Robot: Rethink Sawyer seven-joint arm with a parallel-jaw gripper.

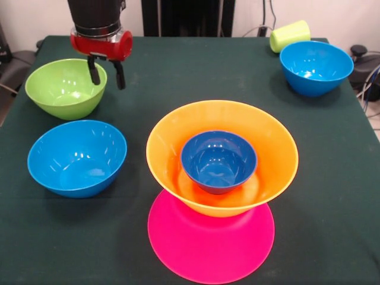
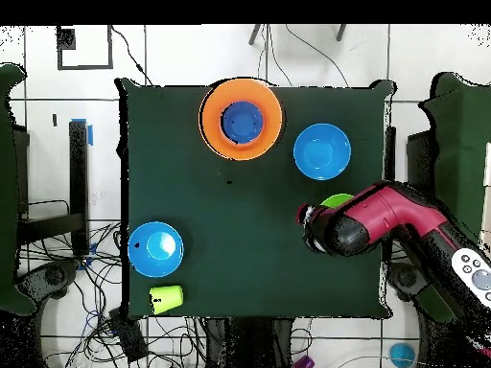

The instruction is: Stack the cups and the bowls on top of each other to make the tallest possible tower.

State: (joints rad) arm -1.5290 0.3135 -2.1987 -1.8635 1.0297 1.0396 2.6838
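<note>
Gripper over the green bowl, tower three bowls high so far.

The tower (image 1: 221, 178) stands at the near middle of the table (image 1: 332, 178): pink bowl (image 1: 211, 243) upside down as the base, orange bowl (image 1: 222, 155) upright on it, dark-blue bowl (image 1: 218, 161) nested inside. The green bowl (image 1: 64, 87) sits far left, one blue bowl (image 1: 77, 157) just in front of it, the other (image 1: 316, 66) far right, well apart. A yellow-green cup (image 1: 290, 35) lies on its side at the far right edge. The gripper (image 1: 106, 72) hangs above the green bowl's right rim, fingers wide open, holding nothing. Likely step: picking the green bowl; that calls for a descent so one finger goes inside the rim. The lane from there to the tower looks open, though the left blue bowl lies close by.
</note>
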